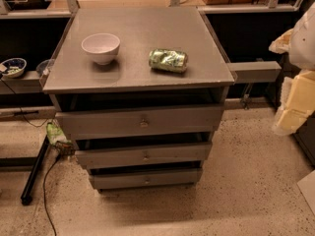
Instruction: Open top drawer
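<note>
Camera view: top drawer (98, 123), open floor (236, 200) ahead; gripper (294, 104) at rt edge, well apart, state unclear.

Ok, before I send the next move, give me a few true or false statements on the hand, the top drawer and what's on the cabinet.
1. A white bowl stands on the cabinet top, left of the green can in the view. True.
2. The green can stands upright. False: it lies on its side.
3. The hand is on the knob of the top drawer. False: it is at the right edge of the view, apart from the cabinet.
4. The top drawer has one small knob at the centre of its front. True.
</note>
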`<state>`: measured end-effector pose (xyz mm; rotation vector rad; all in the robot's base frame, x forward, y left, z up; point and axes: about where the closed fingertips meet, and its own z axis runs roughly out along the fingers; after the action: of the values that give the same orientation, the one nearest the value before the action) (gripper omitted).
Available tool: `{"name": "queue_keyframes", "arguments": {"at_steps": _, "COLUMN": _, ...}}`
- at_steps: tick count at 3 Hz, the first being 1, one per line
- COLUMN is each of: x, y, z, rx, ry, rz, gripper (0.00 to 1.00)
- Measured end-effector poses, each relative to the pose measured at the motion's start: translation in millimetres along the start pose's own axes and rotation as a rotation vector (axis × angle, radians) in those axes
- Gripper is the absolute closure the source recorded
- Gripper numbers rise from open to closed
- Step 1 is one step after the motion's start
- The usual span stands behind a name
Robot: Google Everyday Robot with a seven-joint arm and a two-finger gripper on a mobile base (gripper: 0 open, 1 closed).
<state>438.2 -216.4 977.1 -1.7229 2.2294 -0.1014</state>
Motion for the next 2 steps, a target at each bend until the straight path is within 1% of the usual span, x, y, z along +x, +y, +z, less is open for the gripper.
{"name": "queue_keyframes", "arguments": {"at_steps": 1, "x": 0.0, "y": 0.0, "z": 0.1, "rx": 0.0, "ry": 0.0, "rz": 0.0, "gripper": 0.0}}
{"name": "queue_keyframes", "arguments": {"at_steps": 2, "x": 0.0, "y": 5.7, "z": 9.4, "rx": -0.005, "ry": -0.031, "rz": -0.013, "gripper": 0.0}}
